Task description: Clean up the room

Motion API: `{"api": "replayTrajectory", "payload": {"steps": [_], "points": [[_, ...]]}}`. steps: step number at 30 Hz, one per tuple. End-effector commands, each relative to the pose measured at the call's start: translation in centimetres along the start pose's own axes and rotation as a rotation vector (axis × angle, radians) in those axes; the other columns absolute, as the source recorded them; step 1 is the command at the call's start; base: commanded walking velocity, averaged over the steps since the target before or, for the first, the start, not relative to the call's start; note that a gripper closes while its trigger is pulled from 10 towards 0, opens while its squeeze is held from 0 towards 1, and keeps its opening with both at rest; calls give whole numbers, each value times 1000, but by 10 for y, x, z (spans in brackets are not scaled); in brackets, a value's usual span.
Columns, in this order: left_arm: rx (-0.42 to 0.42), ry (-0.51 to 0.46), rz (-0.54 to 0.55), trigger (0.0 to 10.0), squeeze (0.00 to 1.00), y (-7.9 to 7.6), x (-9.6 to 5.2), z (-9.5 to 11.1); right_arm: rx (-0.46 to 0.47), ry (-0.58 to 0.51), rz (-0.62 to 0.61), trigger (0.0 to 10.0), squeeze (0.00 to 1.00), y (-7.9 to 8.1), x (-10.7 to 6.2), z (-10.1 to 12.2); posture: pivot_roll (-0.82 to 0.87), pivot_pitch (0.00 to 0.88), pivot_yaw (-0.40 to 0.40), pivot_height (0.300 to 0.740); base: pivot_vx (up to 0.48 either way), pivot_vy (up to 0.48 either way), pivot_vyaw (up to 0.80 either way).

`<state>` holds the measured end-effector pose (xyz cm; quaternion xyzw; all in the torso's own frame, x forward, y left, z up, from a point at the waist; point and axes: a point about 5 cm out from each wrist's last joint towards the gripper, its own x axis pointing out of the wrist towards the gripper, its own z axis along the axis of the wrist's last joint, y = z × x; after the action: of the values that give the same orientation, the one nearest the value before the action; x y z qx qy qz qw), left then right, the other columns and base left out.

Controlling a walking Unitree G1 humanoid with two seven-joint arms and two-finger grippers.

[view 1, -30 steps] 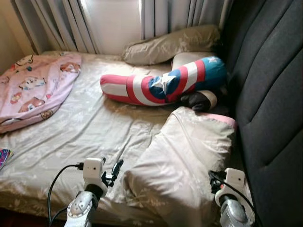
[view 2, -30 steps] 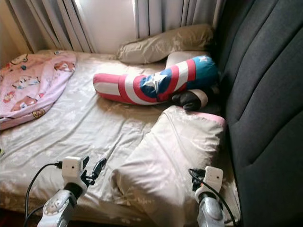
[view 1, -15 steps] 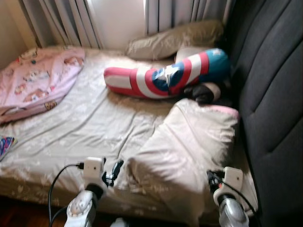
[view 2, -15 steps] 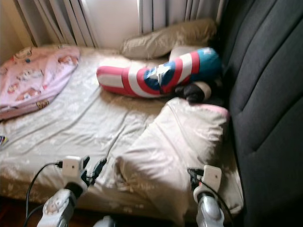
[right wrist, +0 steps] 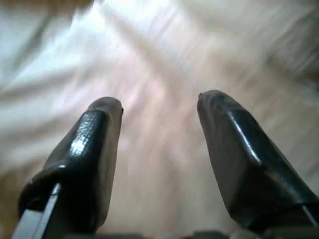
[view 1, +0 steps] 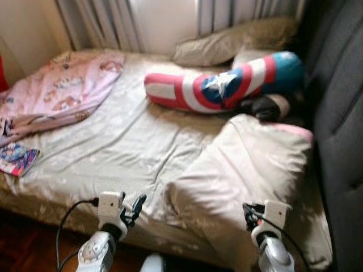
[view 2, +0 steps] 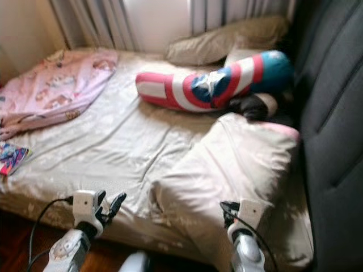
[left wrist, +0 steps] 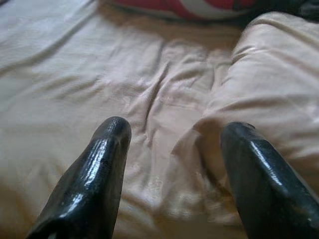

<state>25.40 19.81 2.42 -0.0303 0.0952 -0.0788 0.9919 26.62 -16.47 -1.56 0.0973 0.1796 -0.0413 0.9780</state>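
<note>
A big beige pillow (view 1: 249, 175) lies askew on the bed's near right part, against the dark headboard (view 1: 340, 113). Behind it lies a red, white and blue star bolster (view 1: 227, 85), with a small black and white thing (view 1: 266, 106) tucked next to it. A pink cartoon blanket (view 1: 62, 93) is bunched at the far left. My left gripper (view 1: 136, 205) hovers open over the sheet's front edge, just left of the pillow's corner (left wrist: 259, 99). My right gripper (right wrist: 159, 107) is open above the pillow's near end.
A second beige pillow (view 1: 227, 45) rests under the curtains (view 1: 113, 22) at the back. A colourful book (view 1: 17, 158) lies at the bed's left edge. The wrinkled beige sheet (view 1: 125, 141) covers the mattress. Dark wooden floor (view 1: 28, 249) shows below the bed's front edge.
The whole picture has shifted right, so the camera has turned left. The floor and the book now show. Both grippers stay open.
</note>
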Motion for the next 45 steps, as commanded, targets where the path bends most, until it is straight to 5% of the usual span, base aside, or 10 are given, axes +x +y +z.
{"api": "replayTrajectory", "payload": {"steps": [1, 13, 14, 15, 17, 24, 27, 31, 45], "points": [[-5, -35, -31, 10000, 0, -10, 7, 9, -2, 14, -50, 10000, 0, -17, -5, -5, 72, 36, -5, 660, 285, 0, 0], [2, -38, -33, 10000, 0, -9, 8, 12, 27, -10, -46, 10000, 0, -12, 3, 7, 72, 46, 9, 660, 120, 0, 0], [3, -37, -34, 10000, 0, -9, 8, 12, 22, 3, -33, 10000, 114, -10, 4, 7, 74, 47, 10, 660, 0, 0, 0], [4, -36, -35, 10000, 0, -9, 8, 13, 5, 26, -23, 10000, 910, -8, 5, 6, 74, 49, 11, 660, 0, 0, 0], [4, -36, -35, 10000, 0, -9, 8, 13, -1, 33, -24, 10000, 1000, -8, 5, 5, 74, 51, 12, 660, 0, 0, 0], [10, -35, -41, 10000, 0, -8, 6, 13, -28, 95, -45, 10000, 1000, -9, 8, 4, 75, 68, 26, 660, 0, 0, 0], [13, -30, -42, 10000, 0, -7, 4, 12, 47, 78, -30, 10000, 1000, -6, 12, 12, 76, 69, 29, 660, 0, 0, 0], [17, -27, -45, 10000, 0, -6, 5, 12, -22, 138, -33, 10000, 1000, -7, 14, 10, 76, 68, 31, 660, 0, 0, 0], [19, -25, -57, 10000, 0, -6, 6, 13, 98, 277, -42, 10000, 1000, -7, 14, 3, 77, 54, 38, 660, 0, 0, 0]]}}
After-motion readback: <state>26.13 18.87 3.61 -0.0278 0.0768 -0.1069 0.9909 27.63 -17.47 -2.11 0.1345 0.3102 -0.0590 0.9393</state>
